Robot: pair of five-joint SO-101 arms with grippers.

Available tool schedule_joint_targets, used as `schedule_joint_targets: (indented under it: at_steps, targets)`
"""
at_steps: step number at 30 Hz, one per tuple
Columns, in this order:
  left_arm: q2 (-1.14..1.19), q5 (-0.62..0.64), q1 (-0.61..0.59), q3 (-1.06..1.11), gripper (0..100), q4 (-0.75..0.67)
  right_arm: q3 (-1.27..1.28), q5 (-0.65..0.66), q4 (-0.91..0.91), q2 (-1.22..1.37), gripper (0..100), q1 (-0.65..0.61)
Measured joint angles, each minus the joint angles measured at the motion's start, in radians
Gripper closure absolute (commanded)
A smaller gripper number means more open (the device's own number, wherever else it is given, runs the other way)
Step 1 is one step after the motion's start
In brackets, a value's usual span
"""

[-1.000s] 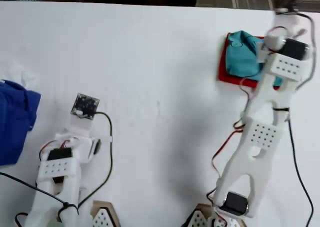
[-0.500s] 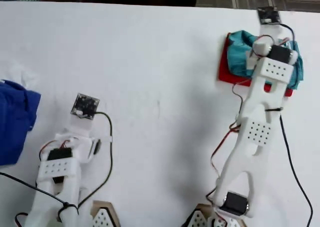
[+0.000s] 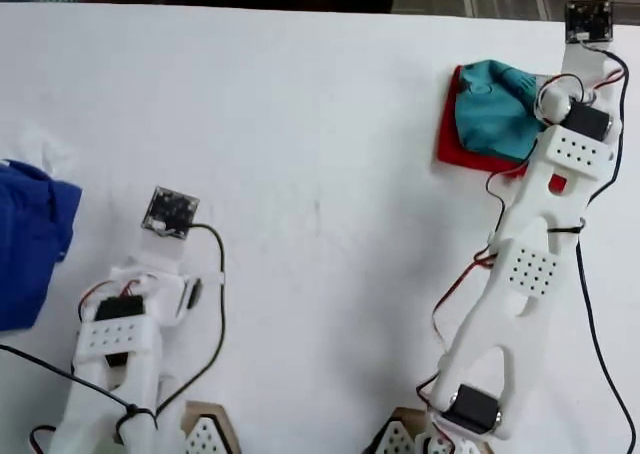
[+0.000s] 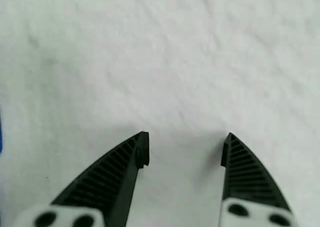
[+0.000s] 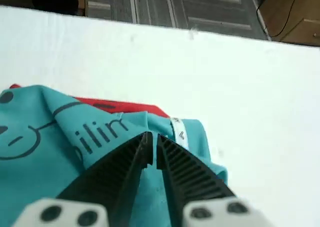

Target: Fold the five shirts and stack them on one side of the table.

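Note:
A teal shirt (image 3: pixel 495 114) lies bunched on a folded red shirt (image 3: pixel 450 156) at the table's far right. My right gripper (image 5: pixel 151 139) is down on the teal shirt (image 5: pixel 45 137), its fingers shut on a raised fold near the white label; the red shirt (image 5: pixel 115 107) shows just behind it. In the high view the right gripper (image 3: pixel 562 86) sits at the teal shirt's right edge. A blue shirt (image 3: pixel 30 239) lies crumpled at the left edge. My left gripper (image 4: pixel 183 149) hangs open over bare table, right of the blue shirt.
The white table (image 3: pixel 300 124) is bare between the two arms. Its far edge (image 5: pixel 210 34) runs close behind the shirt pile, with floor beyond. Wires trail along both arms near the front edge.
The right arm swung left over the pile, then back right, and the teal shirt spread out rightwards and bunched up again with it. The left arm stayed still.

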Motion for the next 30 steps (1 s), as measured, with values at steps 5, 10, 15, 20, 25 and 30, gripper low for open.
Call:
schedule_joint_targets:
  at_steps: [5, 10, 15, 20, 25, 30]
  targets:
    - [0.000, 0.000, 0.000, 0.000, 75, 0.000, -0.005, -0.002, 0.017, 0.000, 97.8, -0.002]
    - [0.000, 0.000, 0.000, 0.000, 75, 0.000, -0.055, -0.002, 0.296, -0.003, 97.8, -0.023]
    - [0.000, 0.000, 0.000, 0.000, 75, 0.000, -0.058, -0.002, 0.446, -0.003, 97.8, -0.021]
    - [0.000, 0.000, 0.000, 0.000, 75, 0.000, -0.058, -0.002, 0.381, 0.002, 97.8, 0.009]
    - [0.000, 0.000, 0.000, 0.000, 75, 0.000, -0.064, -0.002, 0.124, 0.100, 97.8, 0.043]
    - [0.000, 0.000, 0.000, 0.000, 75, 0.000, -0.064, -0.002, -0.169, 0.183, 97.8, 0.060]
